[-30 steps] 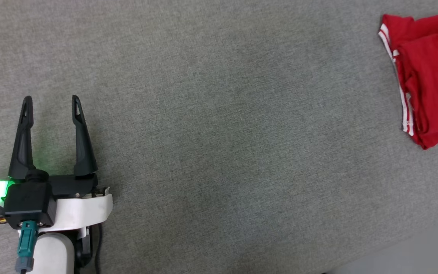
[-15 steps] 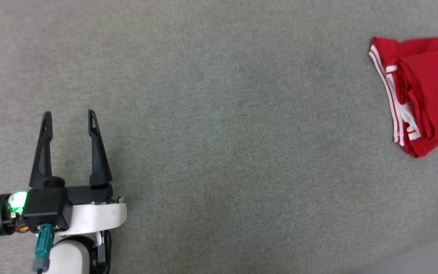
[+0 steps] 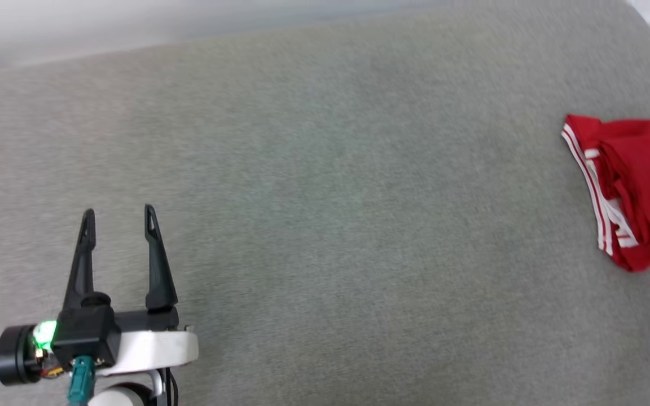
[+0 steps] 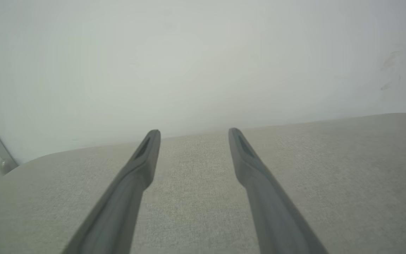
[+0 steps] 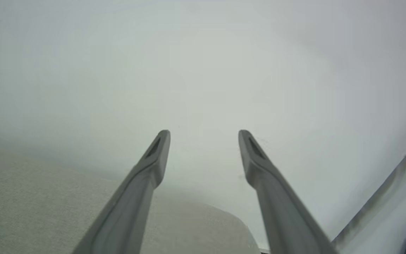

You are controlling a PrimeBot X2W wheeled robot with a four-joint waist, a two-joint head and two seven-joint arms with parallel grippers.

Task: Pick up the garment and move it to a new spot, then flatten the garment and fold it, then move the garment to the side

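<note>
Head camera tilted upward since earlier: grey surface [image 3: 325,197] far edge now visible. Garment [image 3: 638,192]: bunched, surface's right side. Left gripper [image 3: 119,211], right gripper [image 5: 204,133]: fingers spread, empty. Broad open stretch between garment and left gripper.

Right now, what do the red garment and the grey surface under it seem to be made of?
The garment: soft matte fabric, likely jersey; it lies in limp folds. The grey surface: matte woven cloth, seemingly; fine weave grain shows.
</note>
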